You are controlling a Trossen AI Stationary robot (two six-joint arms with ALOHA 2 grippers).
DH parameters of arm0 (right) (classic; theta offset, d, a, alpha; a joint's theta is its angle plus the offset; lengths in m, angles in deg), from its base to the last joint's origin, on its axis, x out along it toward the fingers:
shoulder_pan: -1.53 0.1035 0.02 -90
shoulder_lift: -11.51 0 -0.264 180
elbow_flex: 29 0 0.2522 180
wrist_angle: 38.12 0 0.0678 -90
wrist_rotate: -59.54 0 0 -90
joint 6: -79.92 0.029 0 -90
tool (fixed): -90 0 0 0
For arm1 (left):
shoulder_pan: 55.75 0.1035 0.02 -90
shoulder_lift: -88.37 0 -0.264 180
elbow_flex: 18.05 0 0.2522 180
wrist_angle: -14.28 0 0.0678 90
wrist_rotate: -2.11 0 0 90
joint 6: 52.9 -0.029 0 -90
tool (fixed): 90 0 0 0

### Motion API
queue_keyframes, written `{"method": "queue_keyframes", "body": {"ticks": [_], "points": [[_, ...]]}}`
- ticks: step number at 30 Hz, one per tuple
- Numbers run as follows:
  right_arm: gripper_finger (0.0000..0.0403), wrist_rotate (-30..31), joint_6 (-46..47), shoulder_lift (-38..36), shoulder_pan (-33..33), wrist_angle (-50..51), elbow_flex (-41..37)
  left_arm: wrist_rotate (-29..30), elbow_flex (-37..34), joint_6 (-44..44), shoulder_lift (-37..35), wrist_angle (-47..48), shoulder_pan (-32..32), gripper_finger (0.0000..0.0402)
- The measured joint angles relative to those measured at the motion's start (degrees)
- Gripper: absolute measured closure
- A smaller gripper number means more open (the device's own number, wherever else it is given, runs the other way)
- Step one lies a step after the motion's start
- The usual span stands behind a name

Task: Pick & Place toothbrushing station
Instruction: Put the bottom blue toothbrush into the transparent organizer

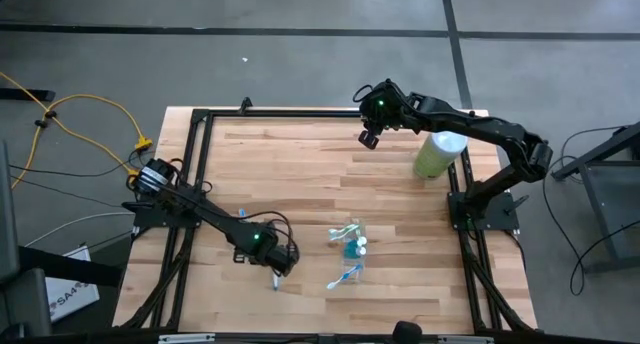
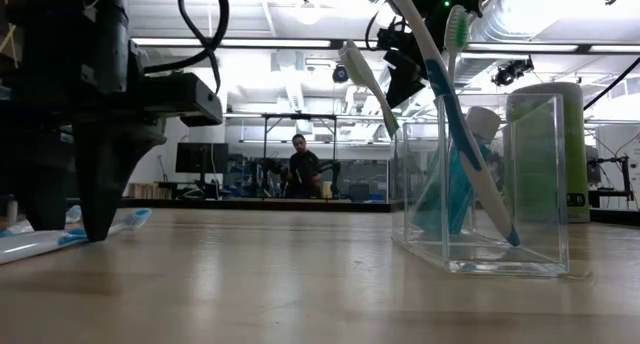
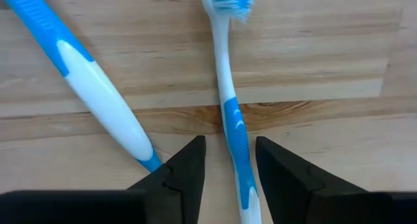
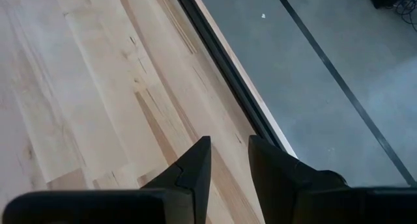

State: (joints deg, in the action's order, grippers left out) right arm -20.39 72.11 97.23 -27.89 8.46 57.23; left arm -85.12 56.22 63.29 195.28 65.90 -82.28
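Left gripper (image 3: 228, 168) open, straddling a toothbrush (image 3: 229, 107) at counter 7 o'clock. Pick step: close next. Right gripper (image 1: 369, 137) idle at 1 o'clock, slightly open.

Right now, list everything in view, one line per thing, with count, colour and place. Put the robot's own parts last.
clear tray: one, transparent, standing right of table centre, holding upright toothbrushes and a teal container.
loose toothbrushes: two, blue and white; one between the left gripper's fingers, one beside it.
cylinder: one, pale green with white top, right far side of the table.
table: one, light wood.
person: one, far back in the room.
left gripper: open, low over a brush handle.
right gripper: open, above the table's far edge.
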Motion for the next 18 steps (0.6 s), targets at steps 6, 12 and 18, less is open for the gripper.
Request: {"method": "queue_keyframes", "body": {"ticks": [6,12,18], "points": [[0.0308,0.00,-0.07,0.01,-0.01,0.00,0.00,-0.04,0.02,0.60,0.00,1.04,0.00,0.0301],[0.0308,0.00,-0.09,0.01,0.00,0.00,0.00,0.12,0.00,0.24,0.02,1.55,0.00,0.0323],[0.0308,0.00,-0.09,0.01,0.00,0.00,0.00,1.26,-0.03,-1.23,0.02,1.93,-0.04,0.0351]]}}
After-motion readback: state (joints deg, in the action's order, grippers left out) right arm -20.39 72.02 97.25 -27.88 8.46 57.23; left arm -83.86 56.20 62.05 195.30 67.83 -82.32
